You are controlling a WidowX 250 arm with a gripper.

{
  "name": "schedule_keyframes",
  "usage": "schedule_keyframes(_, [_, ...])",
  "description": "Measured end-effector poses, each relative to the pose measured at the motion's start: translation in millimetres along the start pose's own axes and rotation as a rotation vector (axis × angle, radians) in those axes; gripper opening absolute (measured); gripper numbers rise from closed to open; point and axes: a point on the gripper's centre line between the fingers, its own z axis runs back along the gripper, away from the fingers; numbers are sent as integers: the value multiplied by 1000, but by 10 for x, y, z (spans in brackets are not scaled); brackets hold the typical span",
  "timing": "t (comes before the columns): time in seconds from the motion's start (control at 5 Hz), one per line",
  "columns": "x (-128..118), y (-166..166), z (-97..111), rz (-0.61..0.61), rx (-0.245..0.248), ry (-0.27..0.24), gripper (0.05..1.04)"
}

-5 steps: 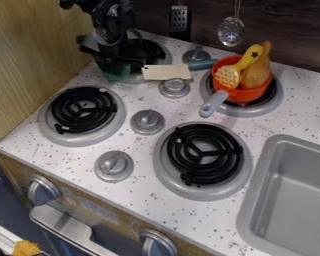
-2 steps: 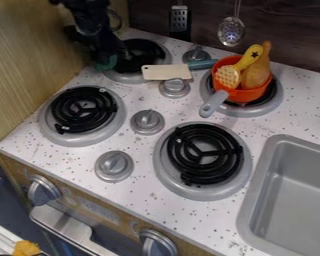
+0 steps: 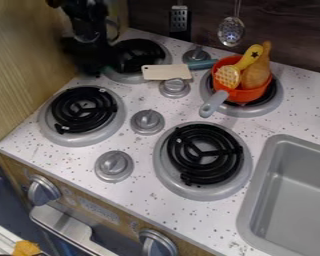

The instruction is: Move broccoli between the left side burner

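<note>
Between front knobs [image 3: 43,190], illegible pale markings [image 3: 98,210].

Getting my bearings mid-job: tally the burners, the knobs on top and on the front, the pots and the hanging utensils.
Burners: 4
Top knobs: 4
Front knobs: 2
Pots: 1
Hanging utensils: 2
Total: 13

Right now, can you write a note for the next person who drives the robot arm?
Gripper: low beside the back left burner, near the wood wall. Can't tell if it holds anything.
Broccoli: a bit of green, probably it, shows between the gripper and that burner.
Done: can't tell that the move is finished.
Left: probably check the broccoli sits between that burner and the front left burner.
</note>
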Motion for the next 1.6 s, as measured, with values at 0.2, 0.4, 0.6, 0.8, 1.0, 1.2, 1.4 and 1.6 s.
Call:
schedule_keyframes(0.2, [-75,-5,-11,10,4,19,55])
schedule_keyframes(0.4, [-73,-12,-11,1,0,18,73])
schedule_keyframes(0.6, [-33,-17,20,1,-4,-19,217])
schedule_keyframes(0.8, [20,-16,155,19,15,-27,509])
schedule_keyframes(1.0, [14,-128,305,35,29,15,812])
schedule_keyframes(1.2, [28,-190,379,72,1,68,996])
schedule_keyframes(1.4, [12,-382,415,67,-22,97,999])
schedule_keyframes(1.6, [157,-530,523,39,-79,19,999])
